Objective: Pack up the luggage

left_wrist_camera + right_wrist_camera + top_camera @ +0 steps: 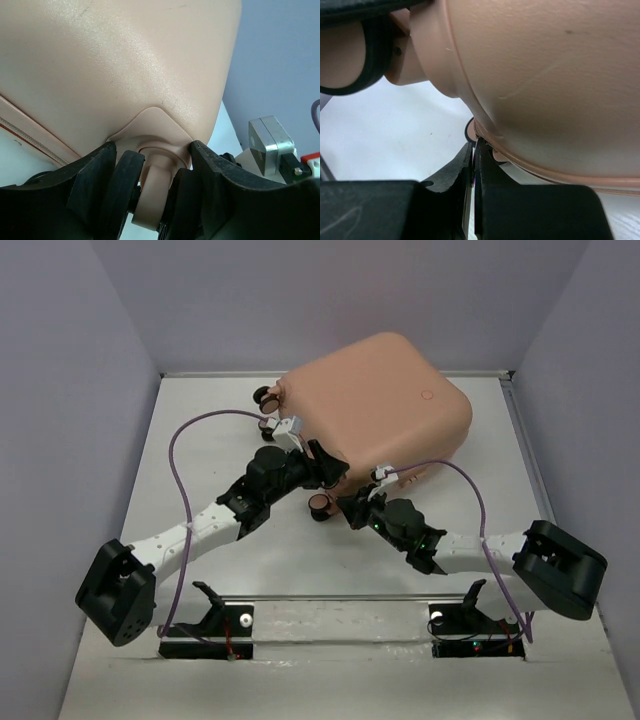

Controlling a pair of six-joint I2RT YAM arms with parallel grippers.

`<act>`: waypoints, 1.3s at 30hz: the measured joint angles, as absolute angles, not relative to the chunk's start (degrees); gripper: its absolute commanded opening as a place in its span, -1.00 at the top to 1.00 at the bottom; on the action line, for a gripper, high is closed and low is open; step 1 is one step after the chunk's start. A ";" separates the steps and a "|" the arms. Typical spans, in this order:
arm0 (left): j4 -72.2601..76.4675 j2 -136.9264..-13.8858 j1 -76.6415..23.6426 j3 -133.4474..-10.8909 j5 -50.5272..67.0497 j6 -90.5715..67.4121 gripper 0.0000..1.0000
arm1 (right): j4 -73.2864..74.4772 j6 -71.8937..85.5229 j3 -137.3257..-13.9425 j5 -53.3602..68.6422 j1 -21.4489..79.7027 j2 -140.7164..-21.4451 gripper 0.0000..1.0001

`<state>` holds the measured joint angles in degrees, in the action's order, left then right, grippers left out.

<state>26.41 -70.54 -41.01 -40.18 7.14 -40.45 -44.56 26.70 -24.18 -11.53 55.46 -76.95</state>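
Operator: Left side, from the fingers out?

Desk: Fingers (95,175) of your left gripper (152,147) are standing apart and clamping a caster wheel (150,200). One pad is lying against each black tyre, and the tips are touching the moulded pink housing above it. Behind them, your left arm (215,520) is reaching in diagonally from the near left.

Operator: And the right?

Desk: Fingers (447,175) of your right gripper (474,145) are pressing flat together, the tips sitting at the raised seam (555,172) under the shell's curved edge. Whether anything thin is being pinched between them, the wrist view is not showing. A second caster (320,505) is sitting just beside that gripper, on its left in the overhead view.

Operator: Where is the luggage lying?

Desk: The luggage (375,400) is lying closed and flat on the white table (300,570), toward the far middle and turned askew. Its wheeled end is facing your left arm, and both of your grippers are meeting it along its near edge. A purple cable (172,480) is looping off your left arm toward the bases.
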 measured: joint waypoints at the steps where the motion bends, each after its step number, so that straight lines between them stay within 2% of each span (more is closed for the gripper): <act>1: 25.32 -71.07 -41.01 -41.34 7.57 -39.77 0.88 | -44.88 26.00 -24.71 -12.49 55.57 -77.67 0.86; 2: 23.53 -71.59 -41.01 -42.87 7.97 -38.89 0.88 | -44.88 25.43 -25.26 -13.10 55.64 -78.11 0.86; 3: 21.58 -72.10 -41.01 -44.49 8.40 -37.71 0.77 | -44.49 24.86 -25.87 -13.78 55.72 -78.39 0.86; 4: 20.08 -72.27 -41.01 -45.58 8.71 -36.64 0.52 | -44.51 24.21 -26.00 -14.31 55.94 -78.46 0.86; 5: 18.70 -72.27 -41.01 -46.26 8.97 -35.83 -0.40 | -44.27 23.94 -26.00 -14.57 56.10 -78.24 0.86; 6: 17.80 -72.25 -41.04 -46.68 8.86 -35.03 -0.41 | -44.16 23.94 -26.00 -14.66 56.14 -78.13 0.86; 8: 15.00 -71.75 -41.17 -47.94 8.25 -32.88 -0.76 | -44.03 24.03 -25.58 -14.79 56.40 -77.52 0.86; 10: 11.92 -70.39 -40.73 -48.90 8.14 -30.89 -0.85 | -44.03 24.73 -24.43 -13.56 56.84 -76.12 0.86; 13: 6.94 -66.52 -37.85 -49.80 8.16 -28.34 -0.87 | -44.58 26.48 -21.61 -10.44 58.19 -73.54 0.86; 18: -1.96 -59.53 -21.23 -53.82 6.31 -23.18 -0.87 | -43.24 29.67 -16.40 -1.50 61.71 -66.70 0.86; 21: -6.13 -60.10 -14.70 -56.95 3.84 -18.87 -0.86 | -39.59 29.69 -15.79 0.67 63.18 -63.02 0.86; 23: -8.25 -61.63 -12.67 -57.67 2.70 -15.51 -0.94 | -36.95 29.82 -15.55 1.52 63.35 -60.58 0.86; 28: -12.67 -63.26 -11.88 -55.94 4.27 -9.02 -0.98 | -33.36 29.87 -14.68 2.00 63.35 -56.84 0.86; 34: -12.36 -58.61 -11.90 -51.99 1.74 -3.86 -0.98 | -33.26 30.02 -14.17 2.26 63.35 -56.10 0.86; 39: -10.92 -63.90 -11.88 -54.33 3.22 -1.04 -0.98 | -31.46 30.02 -13.74 2.55 63.35 -54.02 0.86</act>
<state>-10.92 -63.90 -11.88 -54.33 3.22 -1.04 -31.46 30.02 -13.74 2.55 63.35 -54.02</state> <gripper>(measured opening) 0.990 0.075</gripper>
